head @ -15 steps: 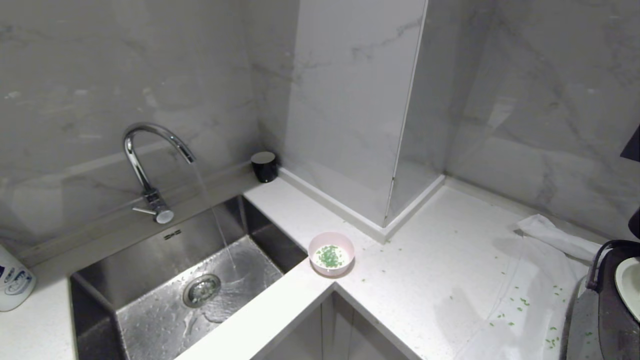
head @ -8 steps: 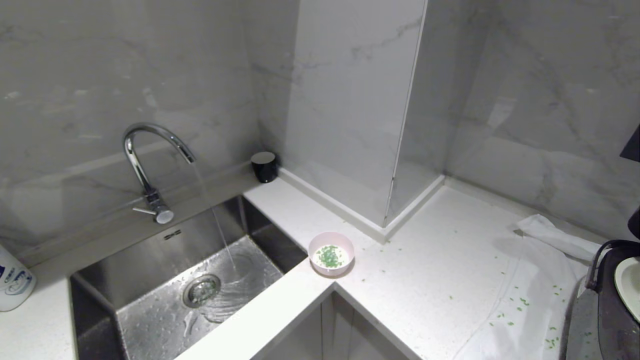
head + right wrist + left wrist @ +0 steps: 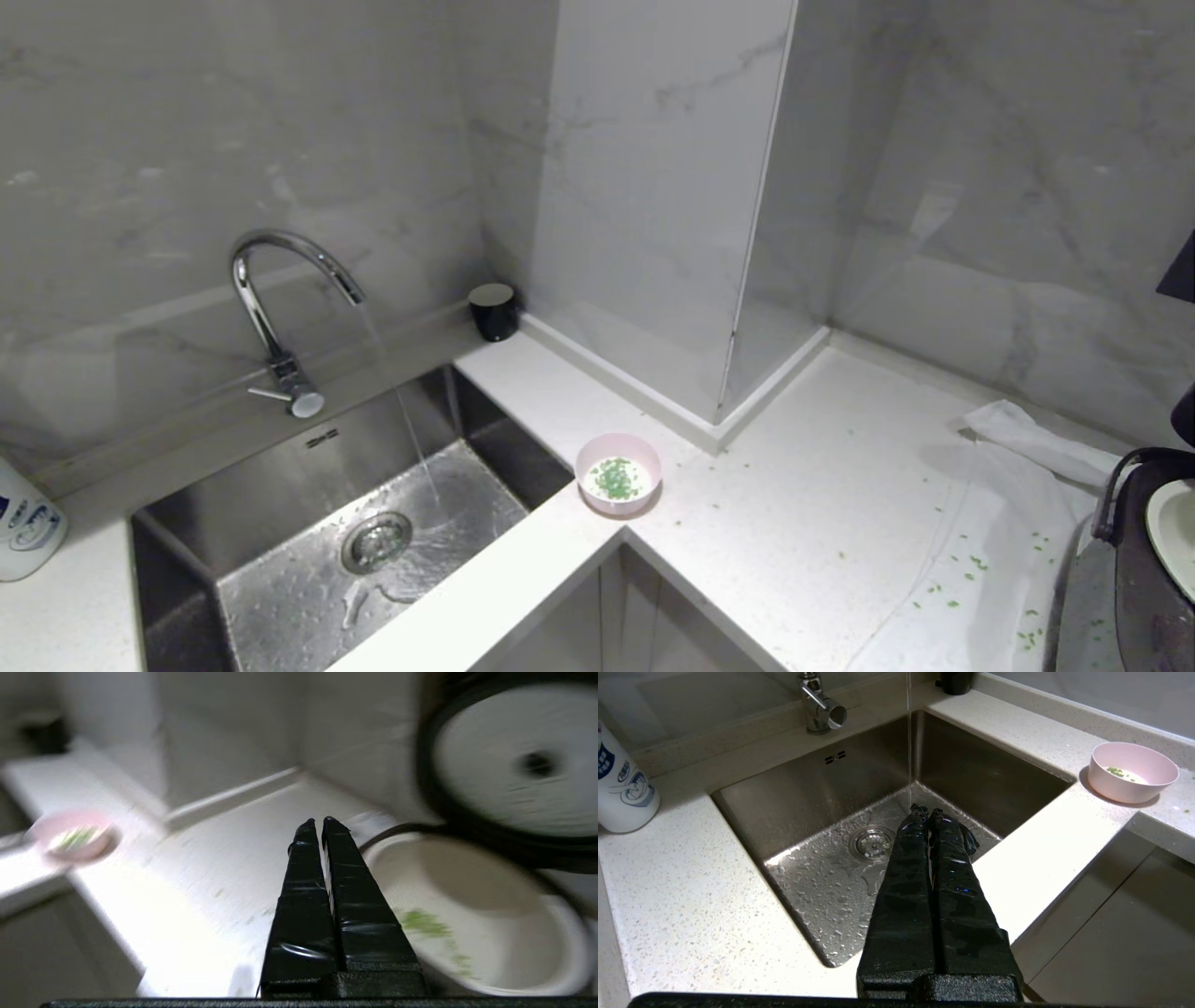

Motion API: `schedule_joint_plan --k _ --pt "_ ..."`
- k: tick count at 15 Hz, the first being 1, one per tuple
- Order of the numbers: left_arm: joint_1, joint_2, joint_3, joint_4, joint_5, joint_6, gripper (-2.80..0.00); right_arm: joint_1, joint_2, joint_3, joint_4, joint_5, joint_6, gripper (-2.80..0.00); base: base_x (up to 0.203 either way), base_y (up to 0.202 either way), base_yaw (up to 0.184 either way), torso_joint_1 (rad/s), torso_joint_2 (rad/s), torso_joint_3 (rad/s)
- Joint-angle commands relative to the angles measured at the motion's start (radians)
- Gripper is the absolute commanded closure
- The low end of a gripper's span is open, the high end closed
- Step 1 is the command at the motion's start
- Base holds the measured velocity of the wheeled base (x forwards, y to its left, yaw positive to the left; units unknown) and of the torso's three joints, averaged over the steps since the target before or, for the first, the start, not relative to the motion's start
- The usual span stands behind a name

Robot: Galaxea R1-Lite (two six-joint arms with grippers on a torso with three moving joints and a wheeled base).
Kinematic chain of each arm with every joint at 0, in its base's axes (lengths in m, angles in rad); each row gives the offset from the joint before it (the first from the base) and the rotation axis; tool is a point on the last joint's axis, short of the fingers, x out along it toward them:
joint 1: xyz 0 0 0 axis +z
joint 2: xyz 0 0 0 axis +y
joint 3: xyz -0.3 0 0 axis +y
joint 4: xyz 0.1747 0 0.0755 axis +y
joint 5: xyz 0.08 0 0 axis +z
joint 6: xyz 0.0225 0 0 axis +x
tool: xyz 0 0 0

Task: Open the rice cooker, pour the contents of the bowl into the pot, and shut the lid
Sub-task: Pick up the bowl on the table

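Observation:
The small pale pink bowl (image 3: 618, 474) stands on the white counter by the sink corner, holding chopped green contents (image 3: 614, 478). The dark rice cooker (image 3: 1144, 597) shows only at the far right edge, its lid (image 3: 514, 760) raised with the white underside facing out. The off-white pot (image 3: 472, 891) inside holds some green bits (image 3: 423, 921). My right gripper (image 3: 322, 821) is shut and empty, hanging beside the pot's rim, with the bowl (image 3: 74, 835) far off. My left gripper (image 3: 926, 809) is shut and empty over the sink, the bowl (image 3: 1132, 771) off to one side. Neither arm shows in the head view.
Water runs from the chrome faucet (image 3: 280, 308) into the steel sink (image 3: 373, 439). A black cup (image 3: 493, 311) stands in the back corner and a white bottle (image 3: 28, 527) at far left. A white cloth (image 3: 1027, 439) and scattered green bits (image 3: 971, 563) lie near the cooker.

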Motion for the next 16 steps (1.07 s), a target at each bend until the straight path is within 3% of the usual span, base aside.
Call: schedule_joint_plan --k 1,3,4,8,12,16 --pt "0.002 -0.002 -0.002 0.002 0.001 0.002 0.0 0.0 -0.063 0.178 -0.012 0.069 -0.01 0.0 0.0 0.0 0.0 0.0 0.0 0.0" --pt "0.002 -0.002 -0.032 0.004 -0.012 0.006 0.0 0.0 -0.064 0.316 -0.089 0.085 -0.008 0.0 0.0 0.0 0.0 0.0 0.0 0.0" --pt "0.002 0.009 -0.078 0.008 -0.03 0.005 0.0 0.001 -0.064 0.346 -0.153 0.091 0.029 0.0 0.0 0.0 0.0 0.0 0.0 0.0" --pt "0.006 0.244 -0.217 -0.02 -0.184 0.0 0.0 0.0 -0.064 0.347 -0.157 0.083 0.081 0.0 0.0 0.0 0.0 0.0 0.0 0.0" --pt "-0.002 0.661 -0.303 -0.273 -0.258 -0.002 0.0 0.0 -0.064 0.347 -0.157 0.08 0.106 0.0 0.0 0.0 0.0 0.0 0.0 0.0" --pt "-0.115 1.058 -0.504 -0.464 -0.271 -0.006 0.0 0.0 -0.064 0.347 -0.157 0.08 0.106 0.0 0.0 0.0 0.0 0.0 0.0 0.0"
